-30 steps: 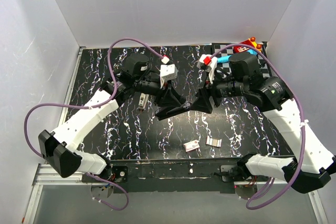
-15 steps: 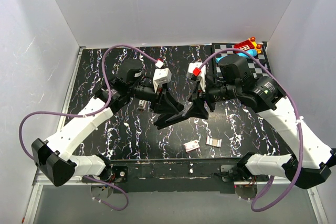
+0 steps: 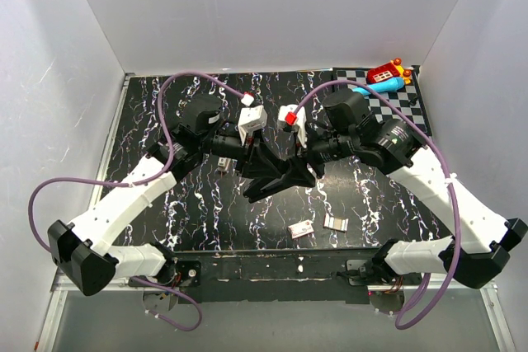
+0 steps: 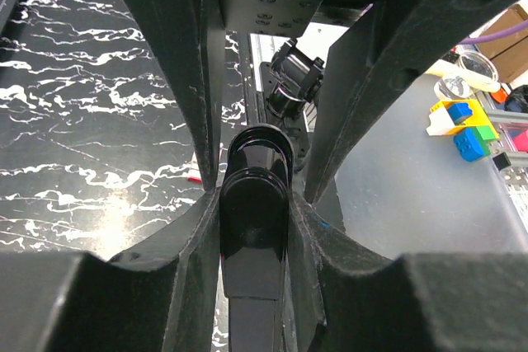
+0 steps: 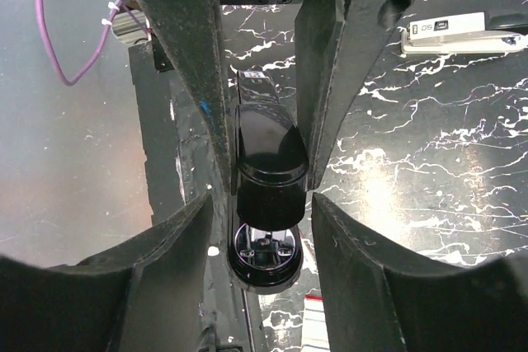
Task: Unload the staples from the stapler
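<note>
Both arms met over the middle of the bench (image 3: 165,113). The left arm (image 3: 140,191) and the right arm (image 3: 429,179) pointed their jaws at each other. Between them hung a slim, glossy black object (image 4: 254,228). The left jaws were closed narrowly on it, pressing both its sides. The right jaws were still closing around it from the opposite end. What the black thing was could not be told.

The stapler (image 5: 450,30), whitish on a pale base, lay flat on the bench. It sat off to one side of the held object and close to the left arm's wrist. Neither pair of jaws touched it, and it looked closed.

Nearer the arm bases lay a small silvery strip (image 3: 336,222) and a little packet with red on it (image 3: 301,228), just beside each other. Whether either held staples was too small to tell. Some coloured toy blocks (image 3: 384,73) sat at the far right corner, well away from the work.

Judged from this, the unloading had not started. Both jaws were busy with the black piece. It seemed that at least one pair would have to be freed, then the stapler taken up and opened and its staples drawn out.
</note>
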Tool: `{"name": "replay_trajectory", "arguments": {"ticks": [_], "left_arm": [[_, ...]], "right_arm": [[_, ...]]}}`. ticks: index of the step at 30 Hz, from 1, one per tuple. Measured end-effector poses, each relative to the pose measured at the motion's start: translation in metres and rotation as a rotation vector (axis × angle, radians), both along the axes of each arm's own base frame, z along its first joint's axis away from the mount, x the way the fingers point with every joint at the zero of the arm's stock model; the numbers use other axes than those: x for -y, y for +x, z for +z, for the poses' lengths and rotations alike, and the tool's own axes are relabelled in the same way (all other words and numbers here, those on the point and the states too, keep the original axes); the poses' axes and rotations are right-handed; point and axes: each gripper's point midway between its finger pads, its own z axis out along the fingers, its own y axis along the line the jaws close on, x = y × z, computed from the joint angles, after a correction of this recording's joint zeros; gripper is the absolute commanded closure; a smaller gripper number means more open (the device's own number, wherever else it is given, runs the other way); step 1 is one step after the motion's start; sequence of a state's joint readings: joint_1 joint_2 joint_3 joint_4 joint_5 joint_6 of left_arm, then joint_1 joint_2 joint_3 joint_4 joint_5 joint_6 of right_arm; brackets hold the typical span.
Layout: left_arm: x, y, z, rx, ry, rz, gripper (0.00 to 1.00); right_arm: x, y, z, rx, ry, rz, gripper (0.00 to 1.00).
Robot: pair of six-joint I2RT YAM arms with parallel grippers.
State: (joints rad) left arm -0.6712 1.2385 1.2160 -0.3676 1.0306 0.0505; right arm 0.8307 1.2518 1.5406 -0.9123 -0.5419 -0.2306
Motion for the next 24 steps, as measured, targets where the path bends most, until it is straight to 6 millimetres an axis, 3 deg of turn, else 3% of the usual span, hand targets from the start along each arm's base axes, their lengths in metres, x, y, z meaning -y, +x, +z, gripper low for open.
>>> {"name": "replay_trajectory", "arguments": {"ticks": [6,10,14,20,24], "left_arm": [[-0.004,-0.004,0.01,0.034,-0.034,0.015,1.0],[-0.004,-0.003,0.012,0.041,-0.04,0.023,1.0],[-0.004,-0.002,0.013,0.047,-0.047,0.026,1.0],[-0.004,-0.002,0.015,0.058,-0.056,0.023,1.0],[-0.005,-0.006,0.015,0.058,-0.063,0.018,1.0]], "right_arm": [[-0.002,0.003,-0.002,0.015,0.007,-0.011,0.44],[-0.001,0.003,-0.001,0.025,0.027,-0.021,0.56],[-0.001,0.001,0.002,0.039,0.046,-0.024,0.61],[-0.001,0.0,0.006,0.044,0.07,-0.032,0.89],[0.0,-0.002,0.005,0.048,0.088,-0.029,0.99]]}}
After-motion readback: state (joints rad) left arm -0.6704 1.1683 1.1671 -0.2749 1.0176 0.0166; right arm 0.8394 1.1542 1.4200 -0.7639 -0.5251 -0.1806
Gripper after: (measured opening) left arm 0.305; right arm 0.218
